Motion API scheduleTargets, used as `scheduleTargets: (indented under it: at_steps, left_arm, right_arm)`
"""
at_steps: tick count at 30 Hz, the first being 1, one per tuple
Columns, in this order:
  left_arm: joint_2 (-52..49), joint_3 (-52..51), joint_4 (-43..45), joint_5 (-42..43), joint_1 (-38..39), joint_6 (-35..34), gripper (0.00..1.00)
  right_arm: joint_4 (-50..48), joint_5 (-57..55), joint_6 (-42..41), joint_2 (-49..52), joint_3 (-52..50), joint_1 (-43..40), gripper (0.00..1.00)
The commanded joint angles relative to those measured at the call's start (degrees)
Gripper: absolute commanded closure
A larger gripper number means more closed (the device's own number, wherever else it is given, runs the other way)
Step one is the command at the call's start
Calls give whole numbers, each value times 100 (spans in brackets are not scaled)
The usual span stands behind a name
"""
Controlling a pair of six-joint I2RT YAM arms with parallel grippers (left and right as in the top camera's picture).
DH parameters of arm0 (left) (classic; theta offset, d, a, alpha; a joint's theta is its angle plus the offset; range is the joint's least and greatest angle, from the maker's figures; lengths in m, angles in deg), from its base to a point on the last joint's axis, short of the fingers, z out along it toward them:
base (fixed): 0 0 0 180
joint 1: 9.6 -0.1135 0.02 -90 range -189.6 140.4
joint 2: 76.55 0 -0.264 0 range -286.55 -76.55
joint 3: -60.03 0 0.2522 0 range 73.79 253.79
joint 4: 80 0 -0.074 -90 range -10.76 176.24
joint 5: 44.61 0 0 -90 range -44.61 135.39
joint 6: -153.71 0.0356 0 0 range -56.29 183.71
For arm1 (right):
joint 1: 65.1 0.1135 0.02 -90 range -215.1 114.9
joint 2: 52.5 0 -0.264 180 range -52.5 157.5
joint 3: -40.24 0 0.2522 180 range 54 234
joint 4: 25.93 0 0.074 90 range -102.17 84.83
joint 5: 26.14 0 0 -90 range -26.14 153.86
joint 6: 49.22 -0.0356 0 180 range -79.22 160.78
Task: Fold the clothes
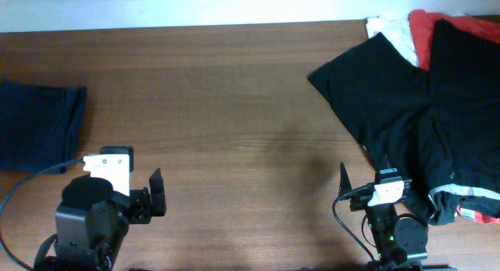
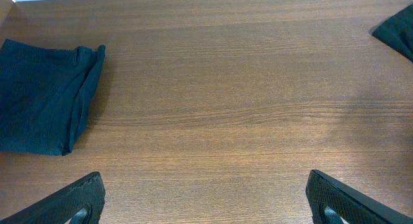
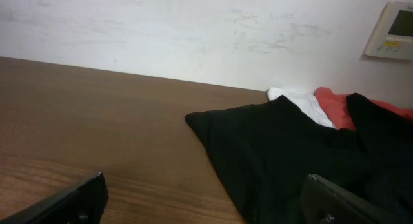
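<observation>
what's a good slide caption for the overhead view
Folded navy shorts left; black garment atop red garment and white garment right; left gripper and right gripper open.

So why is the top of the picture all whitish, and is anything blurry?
Overhead: the white wall shows beyond the table's far edge, and the black garment is too dark for detail. Left wrist: wood grain is sharp, with a soft shadow at right. Right wrist: dimmer, and the close fingers look blurry.

Soft, even light, faint shadow on the table (wrist views slightly soft).
</observation>
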Motion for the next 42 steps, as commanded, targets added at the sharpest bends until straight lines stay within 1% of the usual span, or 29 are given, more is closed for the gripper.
scheduleTargets:
  at_steps: [1,2,4,5,7,10,11,12,13,15,17,19,20,42]
  left_arm:
    - [44,-24,-2,-81,-2,-52,1]
    - [81,-24,-22,-79,-4,-52,1]
    - [195,-129,-94,-367,-15,79,1]
    - [363,-415,57,-374,-107,76,1]
    - [1095,-1613,1152,22,-393,76,1]
    - [2647,-4131,3617,649,-809,79,1]
    - [2887,-4557,4083,651,-863,81,1]
    - [3189,-5125,4774,634,-896,101,1]
    - [3335,-5392,5130,634,-894,101,1]
    - [3742,-6212,6328,634,-894,109,1]
    - [3939,-6312,6277,809,-890,485,1]
    - [3936,-6310,5807,931,-887,485,1]
    - [3936,-6310,5816,1088,-890,485,1]
    - [3932,-6310,5818,1084,-890,485,1]
  right_arm:
    - [39,-48,44,-50,-26,-39,1]
    - [39,-50,44,-50,-26,-42,1]
    - [39,-50,44,-48,-26,-42,1]
    - [39,-48,44,-50,-26,-39,1]
    - [37,-48,44,-48,-26,-39,1]
    - [37,-48,44,-50,-26,-42,1]
    - [39,-48,44,-48,-26,-42,1]
    - [39,-48,44,-50,-26,-42,2]
    - [39,-50,44,-50,-26,-42,1]
    - [37,-50,44,-50,-26,-39,1]
    - [39,-48,44,-50,-26,-42,1]
    - [39,-48,44,-48,-26,-42,1]
    - [39,-48,44,-50,-26,-42,1]
    - [37,-48,44,-48,-26,-42,1]
